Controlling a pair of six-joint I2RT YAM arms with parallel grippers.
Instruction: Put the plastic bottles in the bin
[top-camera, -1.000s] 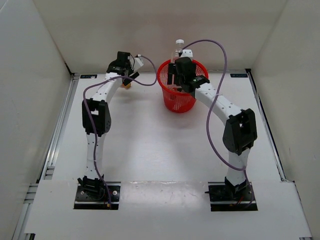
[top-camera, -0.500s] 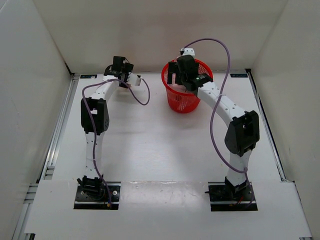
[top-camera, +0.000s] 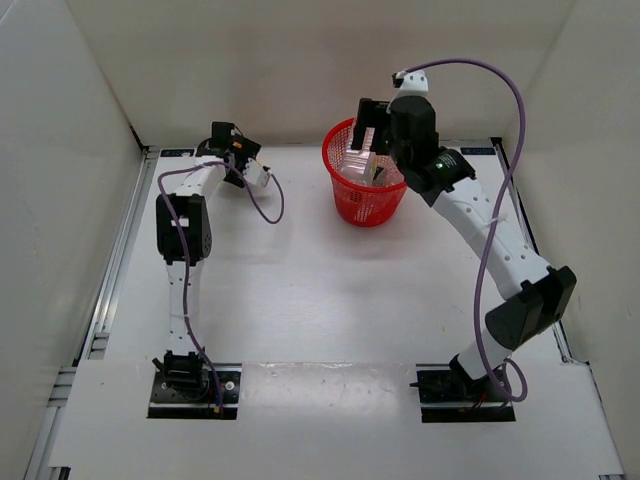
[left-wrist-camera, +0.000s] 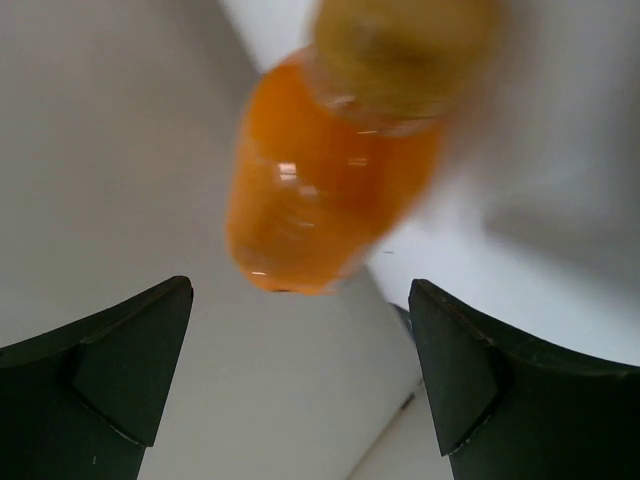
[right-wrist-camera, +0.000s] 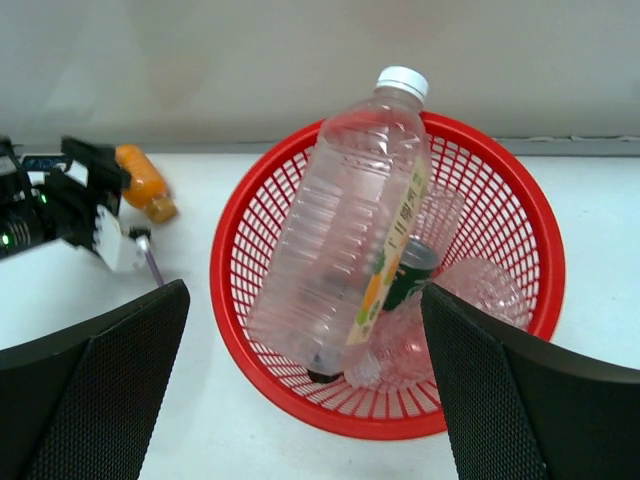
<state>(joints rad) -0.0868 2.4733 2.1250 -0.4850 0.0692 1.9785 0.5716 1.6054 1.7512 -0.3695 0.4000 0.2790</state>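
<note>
While the left tool (left-wrist-camera: 300, 290) and right tool (right-wrist-camera: 305, 288) gape empty, the bin (right-wrist-camera: 500, 190) holds a large bottle (right-wrist-camera: 350, 230) and seemingly smaller ones (right-wrist-camera: 480, 290).

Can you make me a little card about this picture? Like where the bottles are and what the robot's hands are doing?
bin: red mesh basket, far side of the table
in the bin: big clear bottle with a white cap, leaning on the rim; smaller bottles under it, number unclear
outside the bin: orange bottle, lying on the table, left of the bin
left gripper: open, orange bottle just ahead, not gripped
right gripper: open, empty, above the bin
left to do: orange bottle
</note>
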